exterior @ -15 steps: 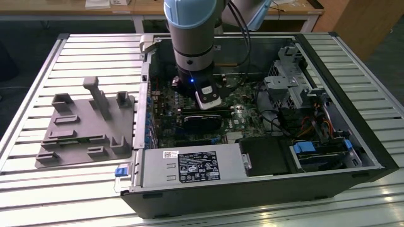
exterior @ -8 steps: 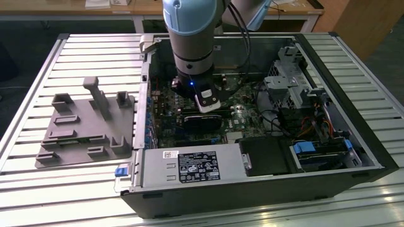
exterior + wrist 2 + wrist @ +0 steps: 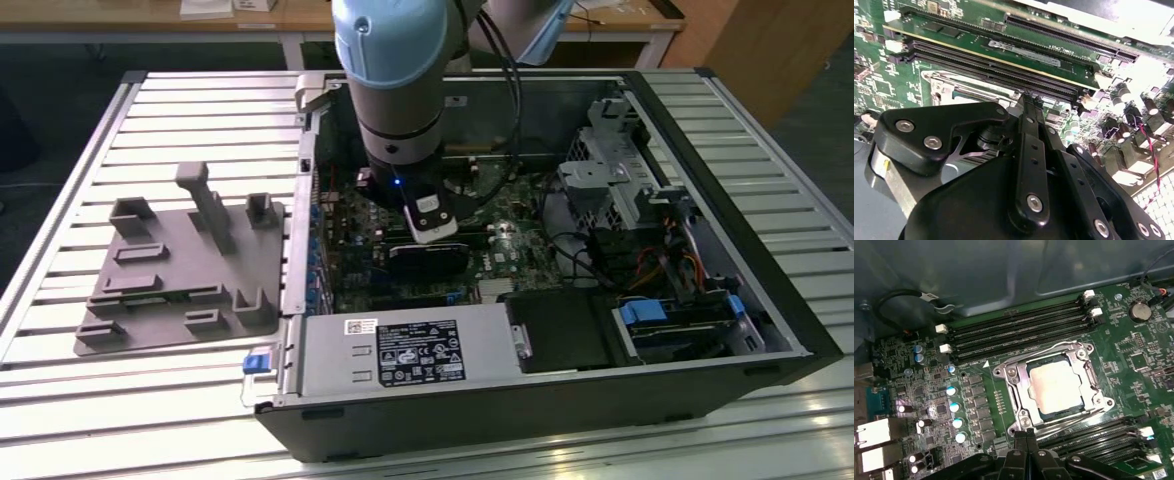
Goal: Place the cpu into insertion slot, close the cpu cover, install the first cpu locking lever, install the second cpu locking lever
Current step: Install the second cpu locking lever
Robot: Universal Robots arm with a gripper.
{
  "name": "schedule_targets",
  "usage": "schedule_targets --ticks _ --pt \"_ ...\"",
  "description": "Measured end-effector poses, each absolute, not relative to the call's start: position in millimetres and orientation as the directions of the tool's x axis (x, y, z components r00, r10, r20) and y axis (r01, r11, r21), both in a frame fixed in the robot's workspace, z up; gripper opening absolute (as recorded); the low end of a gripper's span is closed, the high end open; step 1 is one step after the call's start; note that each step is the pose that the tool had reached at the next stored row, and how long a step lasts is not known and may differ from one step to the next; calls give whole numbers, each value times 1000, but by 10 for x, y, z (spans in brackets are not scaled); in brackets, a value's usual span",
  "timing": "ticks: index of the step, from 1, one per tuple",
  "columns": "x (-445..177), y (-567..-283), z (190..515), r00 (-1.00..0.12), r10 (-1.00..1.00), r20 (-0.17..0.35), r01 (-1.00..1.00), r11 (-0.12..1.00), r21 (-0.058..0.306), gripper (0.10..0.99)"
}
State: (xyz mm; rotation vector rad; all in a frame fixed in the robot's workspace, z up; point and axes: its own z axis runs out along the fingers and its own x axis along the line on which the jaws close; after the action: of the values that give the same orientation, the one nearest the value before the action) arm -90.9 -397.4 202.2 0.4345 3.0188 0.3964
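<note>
Cpu [image 3: 1058,386], dull silver-beige, lies flat in the insertion slot [image 3: 1024,390] on the green motherboard [image 3: 979,390], with the grey metal cpu cover [image 3: 1080,356] closed down around it so the chip shows through its window. Long black memory slots [image 3: 1019,330] run along both sides of the socket. The hand [image 3: 1026,436] hovers just beside the socket's edge with its fingers pressed together and pinching nothing, deep inside the open computer case [image 3: 747,300] on the slatted worktop [image 3: 80,200].
</note>
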Motion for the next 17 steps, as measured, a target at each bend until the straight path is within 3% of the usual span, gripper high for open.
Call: schedule_targets --ticks 17 --pt "-959 -3974 1909 -958 287 -12 269 910 315 102"
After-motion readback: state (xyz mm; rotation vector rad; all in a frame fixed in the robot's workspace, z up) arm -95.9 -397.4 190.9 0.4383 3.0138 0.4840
